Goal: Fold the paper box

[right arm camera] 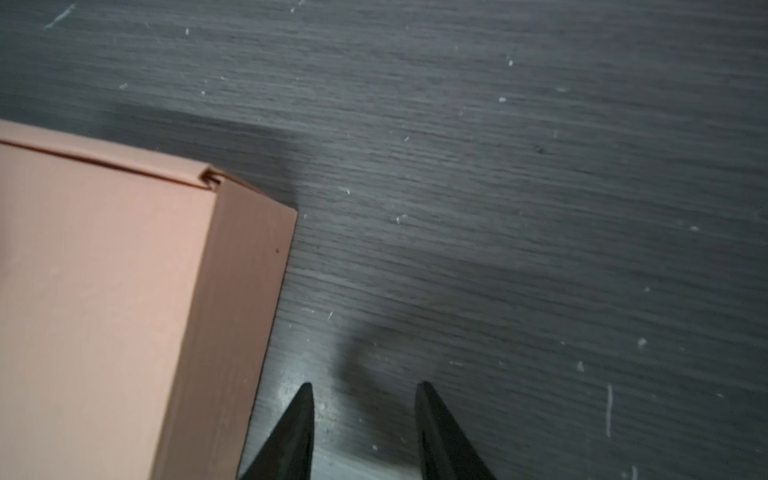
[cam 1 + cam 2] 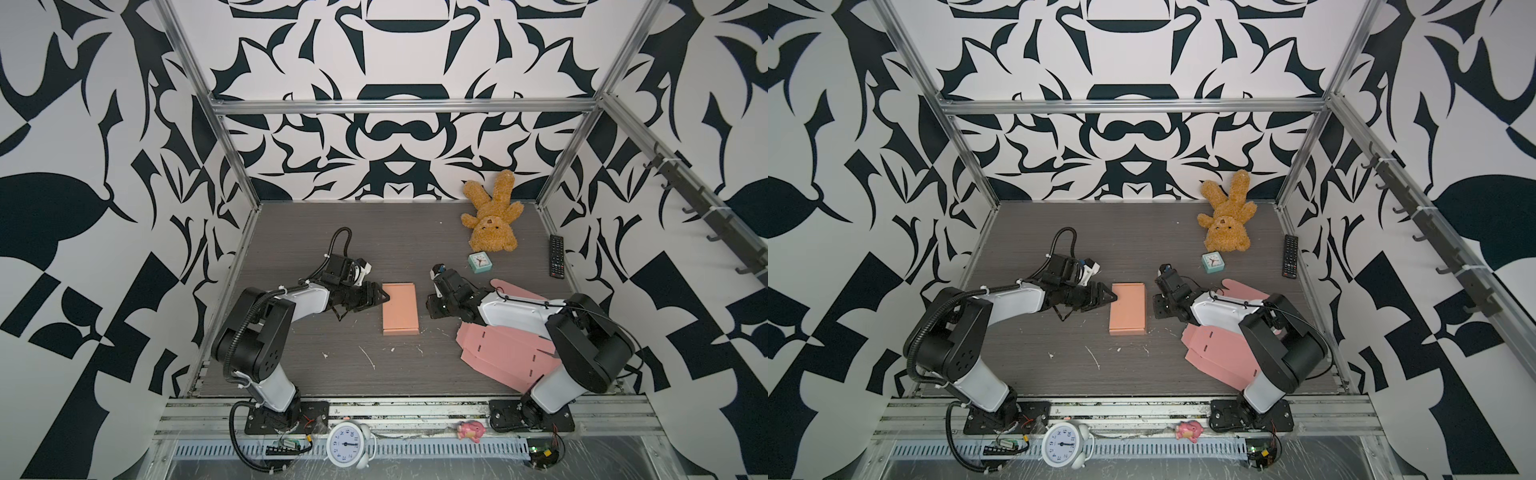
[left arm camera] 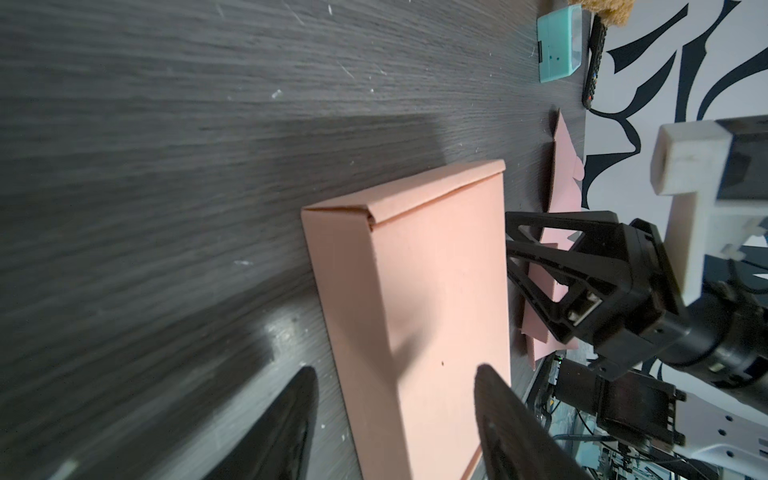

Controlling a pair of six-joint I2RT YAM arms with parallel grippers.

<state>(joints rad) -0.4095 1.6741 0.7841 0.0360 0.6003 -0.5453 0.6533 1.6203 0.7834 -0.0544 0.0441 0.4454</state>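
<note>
A folded pink paper box (image 2: 399, 308) (image 2: 1128, 308) lies closed and flat in the middle of the table. My left gripper (image 2: 385, 296) (image 2: 1113, 297) is at the box's left edge. In the left wrist view it (image 3: 395, 372) is open, with one finger over the lid of the box (image 3: 415, 291) and the other low beside its side wall. My right gripper (image 2: 430, 305) (image 2: 1158, 306) hovers just off the box's right side. It (image 1: 365, 386) is open, with only bare table between its fingers and the box (image 1: 104, 291) next to it.
Flat pink cardboard blanks (image 2: 507, 351) lie under the right arm. A teddy bear (image 2: 492, 218), a small teal clock (image 2: 480, 262) and a remote (image 2: 557, 255) sit at the back right. A white alarm clock (image 2: 347, 444) and a pink toy (image 2: 471, 430) rest on the front rail.
</note>
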